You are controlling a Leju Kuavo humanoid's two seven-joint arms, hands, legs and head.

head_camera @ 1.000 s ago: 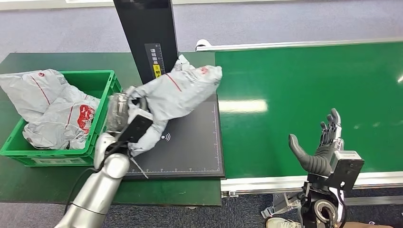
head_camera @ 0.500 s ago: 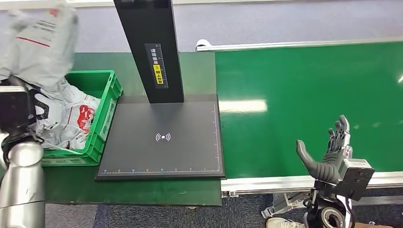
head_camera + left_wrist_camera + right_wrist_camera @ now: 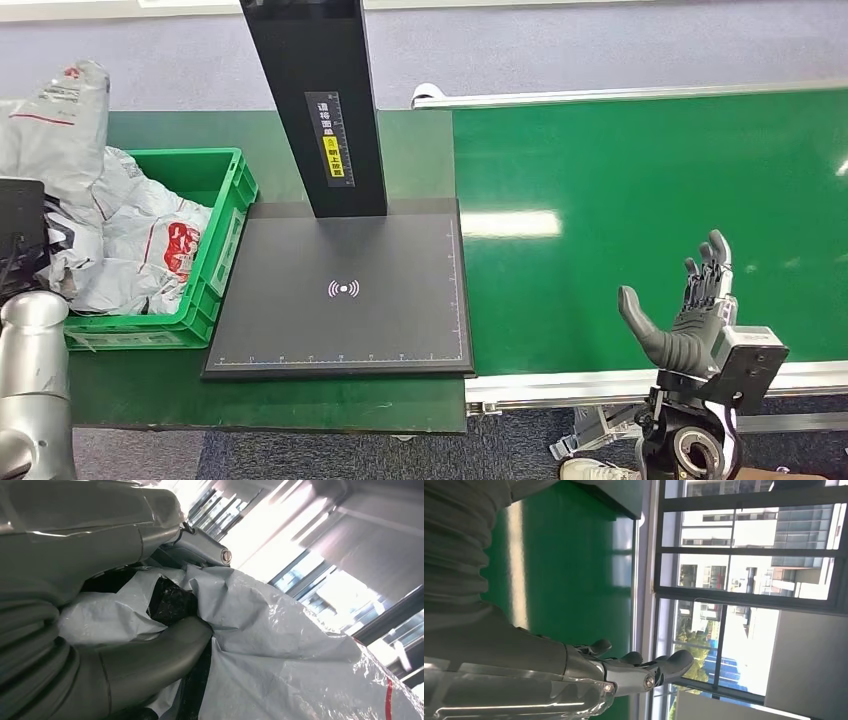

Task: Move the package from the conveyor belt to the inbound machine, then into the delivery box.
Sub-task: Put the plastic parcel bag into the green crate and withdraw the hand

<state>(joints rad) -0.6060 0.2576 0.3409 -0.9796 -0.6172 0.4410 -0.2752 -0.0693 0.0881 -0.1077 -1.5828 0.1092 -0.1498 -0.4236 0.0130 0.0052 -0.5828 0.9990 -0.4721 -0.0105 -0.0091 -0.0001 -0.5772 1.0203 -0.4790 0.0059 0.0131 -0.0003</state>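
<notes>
We hold the package (image 3: 62, 120) in our left hand (image 3: 75, 645), thumb and fingers clenched into its crumpled film as the left wrist view shows, and in the head view it hangs over the far left end of the delivery box (image 3: 215, 215), above the bags already piled (image 3: 140, 250) there; our right hand (image 3: 690, 320) is released, fingers spread and upright over the near edge of the conveyor belt (image 3: 650, 170), grasping nothing; the risk we judge greatest is that the package, let go this far out, lands on the heap's slope and slides over the box's outer rim, since the pile already stands above the walls; the film could also cling to our fingers and drag as they open; the package is a soft grey plastic mailer, glossy, deeply wrinkled, with thin red lines; the box is rigid green plastic with ribbed walls; the inbound machine (image 3: 345, 290) offers a flat matte black plate under a tall dark post; the belt is smooth, slightly shiny green.
</notes>
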